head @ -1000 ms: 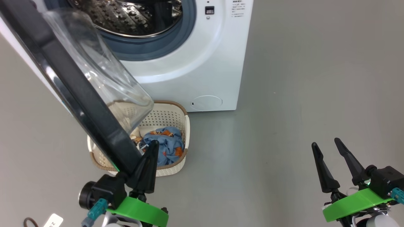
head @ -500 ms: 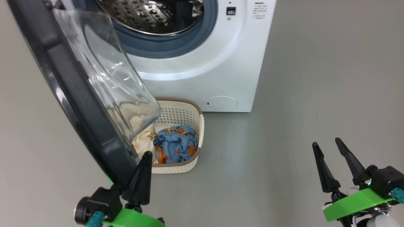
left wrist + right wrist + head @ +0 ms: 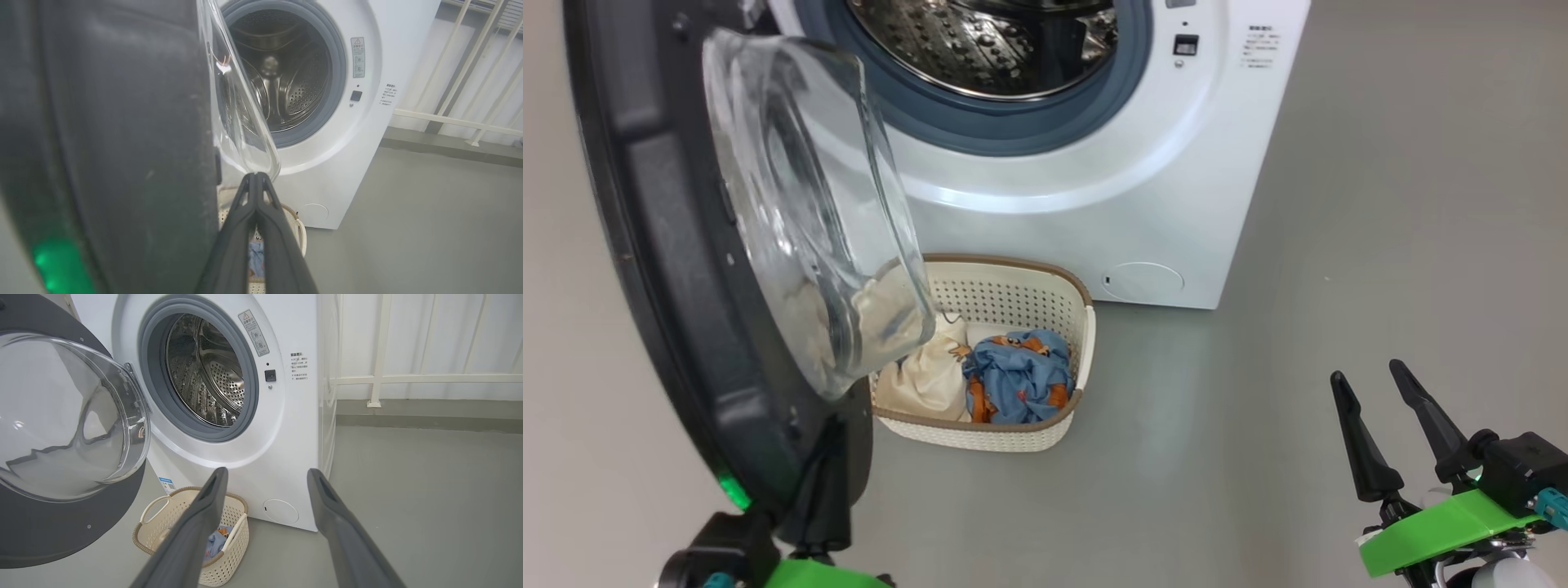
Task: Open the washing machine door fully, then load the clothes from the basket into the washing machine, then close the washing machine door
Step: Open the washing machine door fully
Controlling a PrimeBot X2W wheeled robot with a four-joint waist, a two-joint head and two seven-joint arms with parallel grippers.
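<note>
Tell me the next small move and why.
Probably nudge the washing machine door wider with the shut left claw: its tips rest beside the door's inner face, and in the head view the glass dome covers part of the basket with the clothes.

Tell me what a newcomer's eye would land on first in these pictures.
The big black washing machine door, swung open with its clear glass dome, dominates the head view's left. Behind it the washing machine bares its steel drum at the top, and on the floor below sits the basket holding the clothes, blue-and-orange beside cream. The shut left gripper sits at the door's lower edge.
</note>
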